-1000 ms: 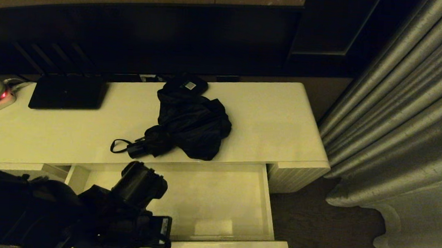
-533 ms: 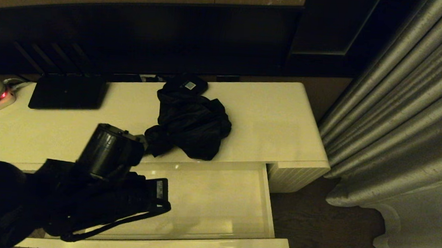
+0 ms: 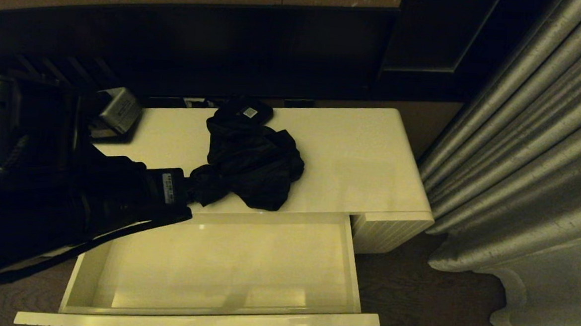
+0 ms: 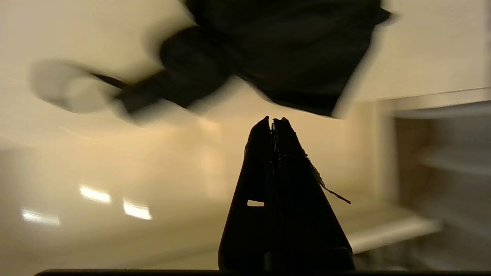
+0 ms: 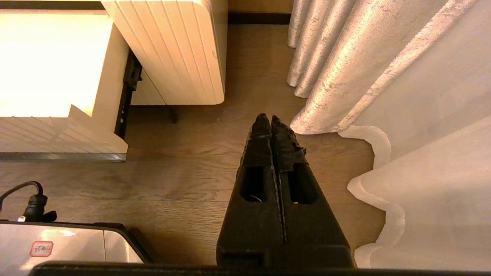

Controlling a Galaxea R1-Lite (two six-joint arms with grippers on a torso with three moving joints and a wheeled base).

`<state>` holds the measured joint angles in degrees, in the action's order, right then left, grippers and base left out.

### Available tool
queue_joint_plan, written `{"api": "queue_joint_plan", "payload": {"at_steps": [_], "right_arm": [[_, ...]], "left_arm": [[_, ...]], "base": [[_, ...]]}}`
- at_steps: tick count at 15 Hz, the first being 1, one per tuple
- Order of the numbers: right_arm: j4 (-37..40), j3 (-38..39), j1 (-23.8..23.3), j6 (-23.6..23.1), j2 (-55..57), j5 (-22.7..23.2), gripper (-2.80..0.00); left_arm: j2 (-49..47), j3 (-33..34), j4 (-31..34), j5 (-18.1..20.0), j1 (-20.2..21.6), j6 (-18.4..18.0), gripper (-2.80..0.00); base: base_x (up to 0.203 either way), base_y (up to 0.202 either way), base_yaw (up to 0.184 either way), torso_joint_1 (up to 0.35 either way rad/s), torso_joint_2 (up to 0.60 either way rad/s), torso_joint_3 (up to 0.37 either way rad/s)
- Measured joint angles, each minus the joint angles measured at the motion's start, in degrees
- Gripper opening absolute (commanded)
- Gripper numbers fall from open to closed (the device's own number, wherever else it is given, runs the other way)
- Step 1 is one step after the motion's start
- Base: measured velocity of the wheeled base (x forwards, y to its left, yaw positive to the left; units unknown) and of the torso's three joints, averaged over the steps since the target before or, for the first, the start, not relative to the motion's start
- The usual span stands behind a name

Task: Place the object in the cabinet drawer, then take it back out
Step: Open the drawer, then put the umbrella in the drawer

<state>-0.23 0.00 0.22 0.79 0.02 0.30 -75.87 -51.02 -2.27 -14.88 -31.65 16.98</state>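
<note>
I reckon the umbrella on the surface is light and floppy, so my pinched-shut, empty left end effector should open and take its stiff handle.

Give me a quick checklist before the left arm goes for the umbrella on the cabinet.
1. Drawer pulled open: ok.
2. Drawer interior free of items: ok, only pale floor shows.
3. Umbrella on the cabinet top, not yet in the drawer: ok.
4. Left gripper open for a grasp: not ok, shut, holding nothing.
5. Left gripper touching the umbrella: cannot tell from the head view; the wrist view shows it short of the fabric.
6. Right gripper out of the way: ok, shut over the floor by the curtain.
</note>
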Motion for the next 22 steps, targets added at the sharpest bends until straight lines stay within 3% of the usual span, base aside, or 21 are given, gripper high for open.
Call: {"api": "queue_joint_plan", "payload": {"at_steps": [3,4,5,8,10,18,19,22], "right_arm": [[0.01,0.00,0.00,0.00,0.00,0.00,-2.80],[0.01,0.00,0.02,-0.02,0.00,0.02,-2.80],[0.01,0.00,0.02,-0.02,0.00,0.00,-2.80],[0.01,0.00,0.02,0.00,0.00,-0.01,-2.80],[0.00,0.00,0.02,-0.02,0.00,0.00,-2.80],[0.01,0.00,0.02,-0.01,0.00,0.02,-2.80],[0.02,0.00,0.02,-0.02,0.00,0.05,-2.80],[0.01,0.00,0.02,-0.03,0.00,0.00,-2.80]], "left_arm": [[1.57,4.61,0.67,-2.53,1.52,-14.43,-2.80],[1.89,6.27,0.36,-2.43,1.88,-18.91,-2.43],[2.06,7.55,0.26,-1.91,2.45,-24.35,0.00],[1.94,7.84,1.71,2.47,6.49,-45.52,0.00],[0.73,4.28,4.04,4.30,8.25,-56.15,0.00],[-3.62,-1.80,2.44,4.60,9.90,-83.40,0.00],[-5.07,-2.54,2.00,4.65,10.13,-85.89,0.00],[-10.45,-5.48,1.33,4.80,10.46,-86.52,0.00]], "base": [[0.000,0.000,0.000,0.000,0.00,0.000],[0.000,0.000,0.000,0.000,0.00,0.000],[0.000,0.000,0.000,0.000,0.00,0.000],[0.000,0.000,0.000,0.000,0.00,0.000],[0.000,0.000,0.000,0.000,0.00,0.000],[0.000,0.000,0.000,0.000,0.00,0.000],[0.000,0.000,0.000,0.000,0.00,0.000],[0.000,0.000,0.000,0.000,0.00,0.000]]}}
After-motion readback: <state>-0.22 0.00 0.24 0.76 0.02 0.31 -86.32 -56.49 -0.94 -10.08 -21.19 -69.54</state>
